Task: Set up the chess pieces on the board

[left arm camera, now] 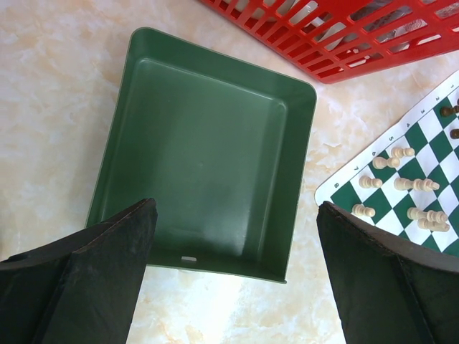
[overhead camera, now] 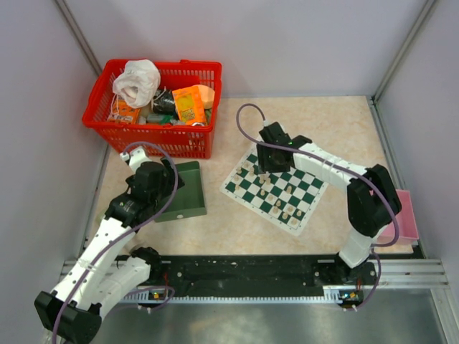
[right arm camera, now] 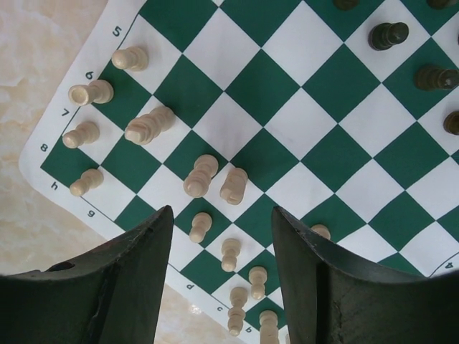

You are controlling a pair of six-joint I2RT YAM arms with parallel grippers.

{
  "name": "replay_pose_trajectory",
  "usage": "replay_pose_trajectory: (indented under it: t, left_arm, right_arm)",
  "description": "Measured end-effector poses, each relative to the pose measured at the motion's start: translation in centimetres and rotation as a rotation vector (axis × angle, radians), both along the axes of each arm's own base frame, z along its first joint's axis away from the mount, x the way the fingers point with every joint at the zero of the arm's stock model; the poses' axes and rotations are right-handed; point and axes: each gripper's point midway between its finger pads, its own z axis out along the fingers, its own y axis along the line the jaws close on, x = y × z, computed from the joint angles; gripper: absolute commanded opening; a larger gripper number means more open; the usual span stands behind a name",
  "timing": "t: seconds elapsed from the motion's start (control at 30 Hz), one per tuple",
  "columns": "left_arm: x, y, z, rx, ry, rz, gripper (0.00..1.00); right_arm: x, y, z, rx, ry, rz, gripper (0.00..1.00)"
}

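Table (overhead camera: 237,222): pale marbled top on which everything is laid out.
Red basket (overhead camera: 143,136): set at the far left and filled with oddments; no part in the task is expected of it.
Board (right arm camera: 337,154): spread flat right of centre, turned at an angle to the table edge.
Green tray (left arm camera: 208,143): placed just left of the board and apart from it; nothing is seen inside it.
Cream pieces (right arm camera: 201,175): gathered on one side of the board, some lined along the edge squares, larger ones loose on inner squares. A few may be lying on their sides, though this cannot be settled from above.
Black pieces (right arm camera: 388,34): seen toward the opposite side; only a few are shown.
Progress: the pieces are judged to be out of the tray and on the board. Ordering into proper ranks is judged not yet done.
Right arm: elbow raised at the right, forearm stretched leftward over the board's far corner, wrist pointed down.
Right tool (right arm camera: 222,213): held over the cream pieces, fingers partly spread, nothing pinched between them.
Left arm: folded forward from its base, wrist hung above the tray.
Left tool (left arm camera: 237,209): spread wide, nothing held.
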Motion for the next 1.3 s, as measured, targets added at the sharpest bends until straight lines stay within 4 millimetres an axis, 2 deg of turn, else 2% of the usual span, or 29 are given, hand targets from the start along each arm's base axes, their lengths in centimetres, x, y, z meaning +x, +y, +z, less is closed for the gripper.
replay_pose_trajectory:
  t: [0.2,0.33,0.43,0.57,0.67,0.8,0.93,1.3]
  left_arm:
    - [0.0,0.0,0.0,0.007,0.001,-0.005,0.99]
    - [0.1,0.0,-0.1,0.01,0.005,-0.006,0.99]
    - [0.2,0.0,-0.1,0.009,0.003,-0.006,0.99]
    - [0.1,0.0,0.0,0.008,0.0,-0.005,0.99]
    - [0.1,0.1,0.2,0.006,-0.008,-0.002,0.99]
    - [0.0,0.1,0.4,-0.001,-0.018,0.0,0.99]
    - [0.0,0.1,0.4,-0.001,-0.018,0.001,0.99]
    - [0.0,0.1,0.5,-0.008,-0.02,0.004,0.99]
  right_arm:
    - [0.6,-1.0,0.0,-0.005,0.0,-0.02,0.57]
    - [0.6,-0.9,0.0,-0.005,0.003,0.004,0.56]
    - [0.7,-0.3,0.7,0.018,0.002,0.028,0.56]
    - [1.9,1.3,2.1,0.06,-0.02,0.057,0.55]
    - [2.3,1.9,2.3,0.071,-0.021,0.076,0.52]
    - [2.4,2.4,1.3,0.056,0.003,0.098,0.48]
    - [1.6,2.5,-0.1,0.022,0.044,0.121,0.46]
    - [0.5,2.7,-1.4,-0.027,0.08,0.17,0.41]
